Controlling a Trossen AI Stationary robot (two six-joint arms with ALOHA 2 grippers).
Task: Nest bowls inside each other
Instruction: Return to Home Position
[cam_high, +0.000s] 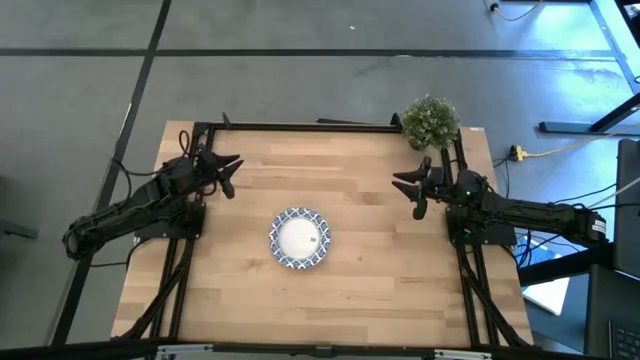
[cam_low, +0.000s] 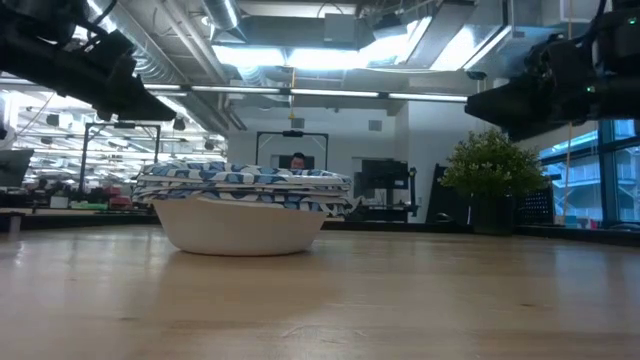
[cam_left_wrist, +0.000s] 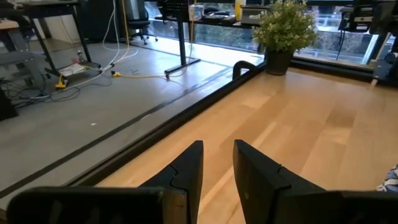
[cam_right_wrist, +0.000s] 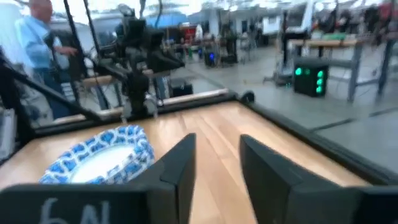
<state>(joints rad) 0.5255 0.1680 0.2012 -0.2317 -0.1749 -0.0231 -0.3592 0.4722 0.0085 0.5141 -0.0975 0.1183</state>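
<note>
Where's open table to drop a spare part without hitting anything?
Bare wood between the bowl stack and the edge away from the plant; also the strip between left gripper and right gripper, both open. Tightest: the plant's corner, right gripper alongside it.

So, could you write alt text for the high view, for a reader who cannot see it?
Seen from above, a nested stack of blue-rimmed bowls sits near the middle of a wooden table. The left end effector and right end effector hover open at either side; a potted plant stands at a corner near the right one.
</note>
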